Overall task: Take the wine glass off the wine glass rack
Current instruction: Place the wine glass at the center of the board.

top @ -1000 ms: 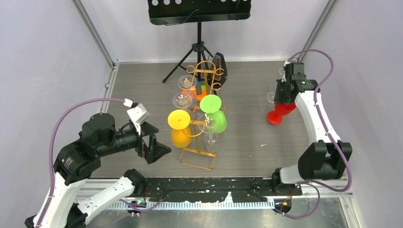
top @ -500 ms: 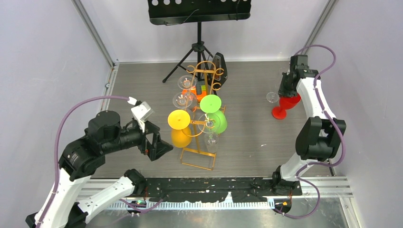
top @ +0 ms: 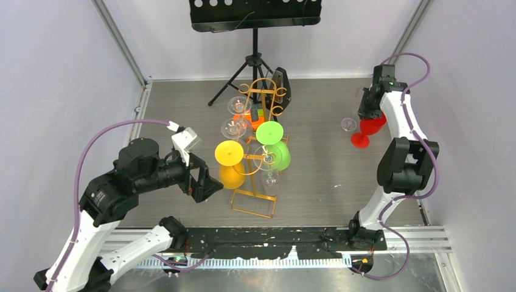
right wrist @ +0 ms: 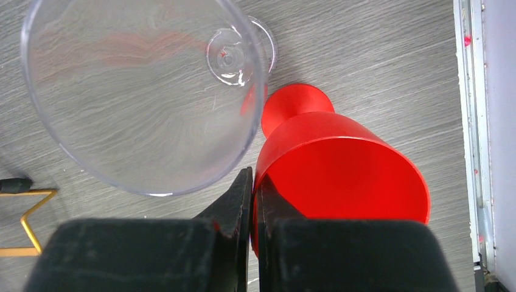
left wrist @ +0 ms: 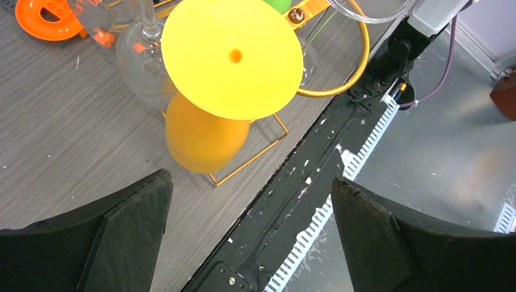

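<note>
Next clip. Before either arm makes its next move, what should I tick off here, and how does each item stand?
1. Left gripper open: ok, jaws wide.
2. Yellow glass hanging on rack: ok.
3. Yellow glass inside left gripper: not ok, it lies ahead of it.
4. Right gripper shut on red glass rim: ok.
5. Red glass base flat on table: cannot tell; it looks tilted.
6. Red glass apart from clear glass: cannot tell; they are close.
</note>
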Motion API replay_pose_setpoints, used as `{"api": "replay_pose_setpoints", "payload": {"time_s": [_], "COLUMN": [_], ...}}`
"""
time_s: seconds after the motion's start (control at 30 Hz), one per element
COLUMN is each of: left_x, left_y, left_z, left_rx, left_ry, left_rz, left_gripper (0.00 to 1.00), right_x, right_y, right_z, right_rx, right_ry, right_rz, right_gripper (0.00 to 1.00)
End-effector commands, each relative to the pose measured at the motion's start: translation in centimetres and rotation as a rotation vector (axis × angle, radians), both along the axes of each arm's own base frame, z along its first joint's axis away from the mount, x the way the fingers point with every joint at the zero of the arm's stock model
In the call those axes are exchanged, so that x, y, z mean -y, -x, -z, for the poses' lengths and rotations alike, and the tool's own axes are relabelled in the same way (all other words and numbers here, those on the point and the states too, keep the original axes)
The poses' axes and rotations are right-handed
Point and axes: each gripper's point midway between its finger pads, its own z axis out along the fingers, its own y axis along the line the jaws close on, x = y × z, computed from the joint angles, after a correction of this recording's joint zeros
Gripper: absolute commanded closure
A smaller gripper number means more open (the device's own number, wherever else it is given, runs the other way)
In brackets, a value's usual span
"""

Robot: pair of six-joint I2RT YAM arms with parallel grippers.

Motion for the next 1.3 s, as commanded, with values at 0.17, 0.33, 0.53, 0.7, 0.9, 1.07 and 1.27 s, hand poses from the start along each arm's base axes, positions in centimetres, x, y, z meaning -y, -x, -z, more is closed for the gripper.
{"api": "replay_pose_setpoints", "payload": {"time_s": [0.17, 0.33, 0.53, 0.7, 0.9, 1.07, 1.27], "left_x": [0.2, 0.1, 0.0, 0.1, -0.1, -0.3, -0.3], "left_y": [-0.7, -0.9, -1.1, -1.1, -0.9, -1.0, -1.6], "left_z": [-1.5, -1.6, -1.9, -2.4, -3.4, -4.5, -6.7], "left_rx": [0.056, 0.059, 0.063, 0.063, 0.068, 0.071, 0.079], "left_ry": [0.026, 0.025, 0.022, 0.032, 0.045, 0.060, 0.121], "left_rz": [-0.013, -0.019, -0.029, -0.032, -0.042, -0.065, -0.123], "left_gripper": [0.00, 0.00, 0.01, 0.01, 0.00, 0.00, 0.00], "right_x": [0.8, 0.9, 1.1, 1.1, 0.9, -0.3, -2.8], "right_y": [-0.3, -0.3, -0.8, -1.5, -1.3, -0.6, 0.6], "right_z": [-1.1, -1.1, -3.3, -6.2, -10.6, -13.4, -16.6], "right_rx": [0.019, 0.018, 0.063, 0.128, 0.222, 0.305, 0.414], "right_ry": [0.032, 0.035, 0.043, 0.039, 0.044, -0.003, -0.095], "right_rz": [0.016, 0.018, 0.031, 0.058, 0.056, 0.030, -0.038], "right_gripper": [0.95, 0.81, 0.63, 0.55, 0.47, 0.46, 0.43]}}
